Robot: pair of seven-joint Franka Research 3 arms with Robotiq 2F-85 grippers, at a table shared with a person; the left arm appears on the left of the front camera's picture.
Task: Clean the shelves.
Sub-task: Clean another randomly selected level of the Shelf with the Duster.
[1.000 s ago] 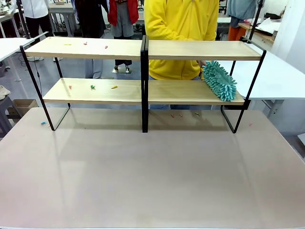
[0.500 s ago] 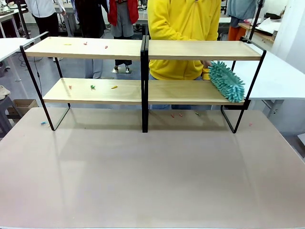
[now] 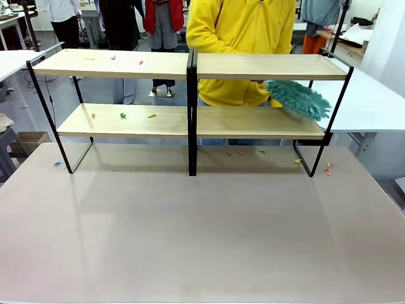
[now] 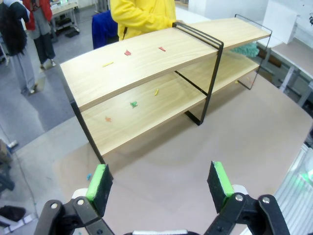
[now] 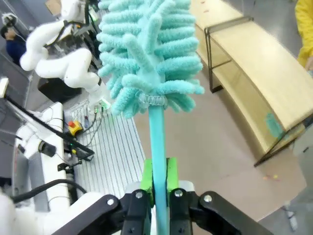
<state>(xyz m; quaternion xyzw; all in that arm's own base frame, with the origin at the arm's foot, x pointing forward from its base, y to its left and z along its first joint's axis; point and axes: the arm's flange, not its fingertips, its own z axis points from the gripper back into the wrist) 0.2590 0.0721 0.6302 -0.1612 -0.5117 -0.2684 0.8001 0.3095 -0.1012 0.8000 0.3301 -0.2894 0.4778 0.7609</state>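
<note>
Broad beige desk (image 3: pixel 202 240) bare along near edge and both near corners; wide two-tier rack (image 3: pixel 253 123) of four light wood boards on thin black metal frame along far edge. Over desk, left gripper (image 4: pixel 159 178) spread wide, empty; right gripper (image 5: pixel 157 171) clamped on thin handle of fluffy teal duster (image 5: pixel 146 54). Two dusters counted, second teal duster (image 3: pixel 297 99) above right end of lower right board; three small coloured scraps (image 3: pixel 123 115) on each left board.

Grey floor (image 3: pixel 101 92) showing upper left; white table (image 3: pixel 9 60) sitting at left edge, another white table (image 3: pixel 373 104) at right, cardboard box (image 3: pixel 28 140) lying mid-left.
</note>
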